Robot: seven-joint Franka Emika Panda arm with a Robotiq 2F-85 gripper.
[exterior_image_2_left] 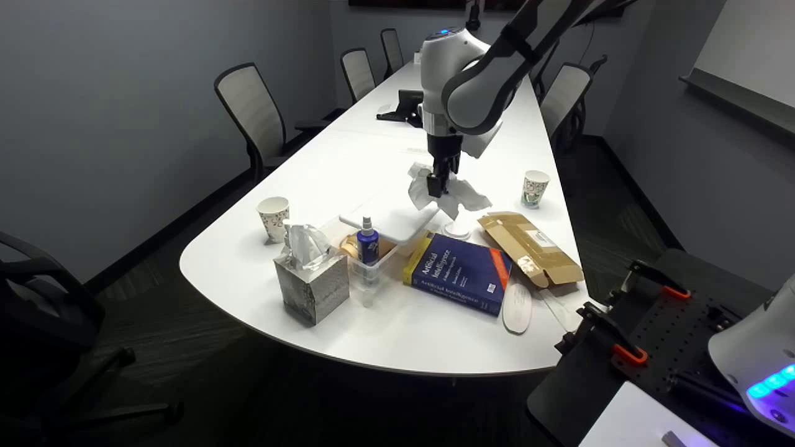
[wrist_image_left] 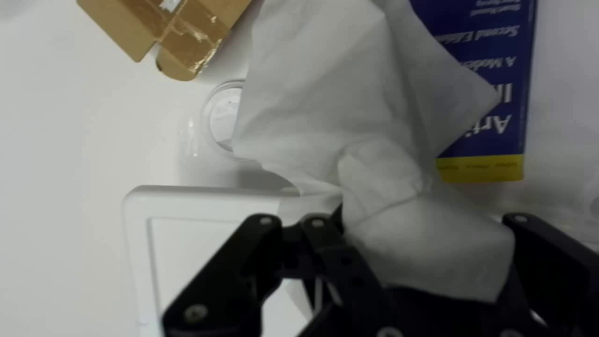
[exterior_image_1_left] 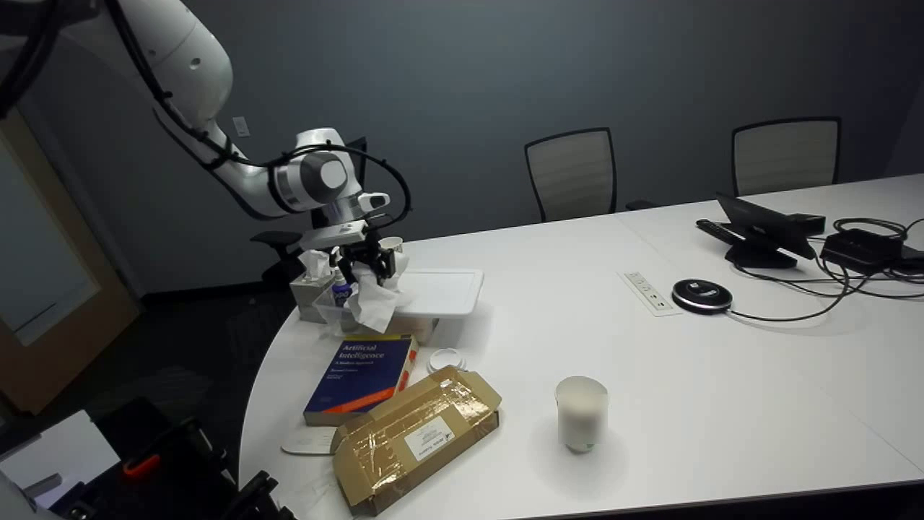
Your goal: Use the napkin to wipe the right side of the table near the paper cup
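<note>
We see the gripper (exterior_image_2_left: 438,185) closed upon the crumpled napkin (exterior_image_1_left: 375,306), whose folds hide how narrow the gap is; we suppose it is pinched so in order that the loose ends hang free for wiping. The napkin hangs at the edge of the white lid (exterior_image_1_left: 442,290), so we judge it must be set down on the table (exterior_image_1_left: 722,390) beside the blue book.

The white table (exterior_image_2_left: 404,338) carries a paper cup (exterior_image_2_left: 534,189), blue book (exterior_image_2_left: 458,268) and tissue box (exterior_image_2_left: 315,288).
</note>
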